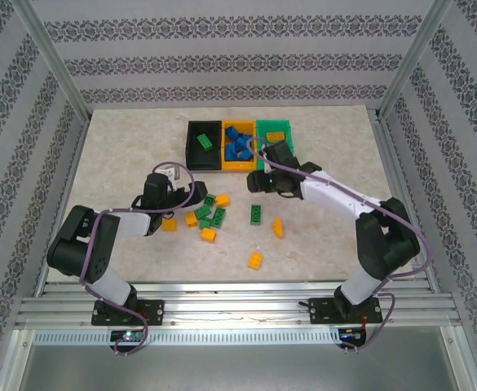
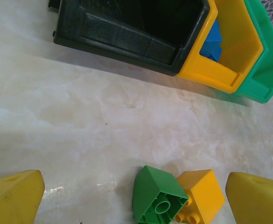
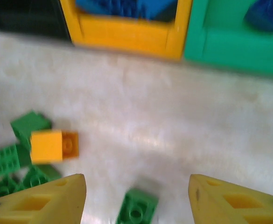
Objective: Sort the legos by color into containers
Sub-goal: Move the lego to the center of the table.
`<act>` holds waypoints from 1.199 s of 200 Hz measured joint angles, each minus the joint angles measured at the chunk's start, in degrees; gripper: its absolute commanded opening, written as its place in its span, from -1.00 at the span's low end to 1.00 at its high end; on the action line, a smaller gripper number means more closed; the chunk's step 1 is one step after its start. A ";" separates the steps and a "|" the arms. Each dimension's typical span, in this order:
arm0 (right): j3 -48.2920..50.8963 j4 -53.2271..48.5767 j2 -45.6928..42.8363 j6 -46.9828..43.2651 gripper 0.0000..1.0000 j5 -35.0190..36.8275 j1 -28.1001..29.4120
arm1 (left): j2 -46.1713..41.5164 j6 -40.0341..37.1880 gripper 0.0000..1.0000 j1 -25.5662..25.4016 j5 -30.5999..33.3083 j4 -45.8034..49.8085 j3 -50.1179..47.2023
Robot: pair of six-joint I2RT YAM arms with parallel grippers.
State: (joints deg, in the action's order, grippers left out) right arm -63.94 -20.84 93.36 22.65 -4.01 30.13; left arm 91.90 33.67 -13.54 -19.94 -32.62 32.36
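the table (image 2: 80, 116) is smooth, faintly glossy, marble-patterned. the black bin (image 2: 127, 35) is smooth plastic with a soft shine; the yellow-orange bin (image 2: 206, 70) and legos (image 2: 152, 189) are shiny plastic.

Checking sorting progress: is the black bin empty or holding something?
Not empty: one green brick lies inside the black bin in the top view.

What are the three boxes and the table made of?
The black box, yellow box and green box look like hard molded plastic: smooth, one-color walls, soft shine. The table looks like glossy marble, pale veins and reflections, though it could be a printed sheet.
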 measured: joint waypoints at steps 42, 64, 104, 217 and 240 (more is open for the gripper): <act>6.03 -2.19 0.63 5.09 0.21 -0.11 5.25 | 0.00 0.04 0.99 0.31 -0.15 -0.02 0.00; 5.84 -2.14 2.78 6.67 0.21 0.13 8.59 | 0.55 0.59 0.99 1.88 -1.01 -0.48 -0.09; 2.99 -1.86 6.88 7.93 0.19 2.36 10.21 | 2.25 4.04 0.99 6.58 -3.56 -5.64 -2.69; -1.81 -2.64 12.94 8.44 0.27 7.52 9.33 | 2.25 6.10 0.99 7.19 -4.09 -7.72 -3.52; -5.03 -1.70 14.23 8.98 0.30 6.29 8.83 | 2.21 6.12 0.99 7.28 -4.26 -7.65 -3.52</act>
State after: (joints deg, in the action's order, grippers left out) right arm -68.97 -22.55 107.59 31.64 2.28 38.96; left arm 94.11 39.79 -6.26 -24.21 -40.27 28.84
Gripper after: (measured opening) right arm 0.644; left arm 0.996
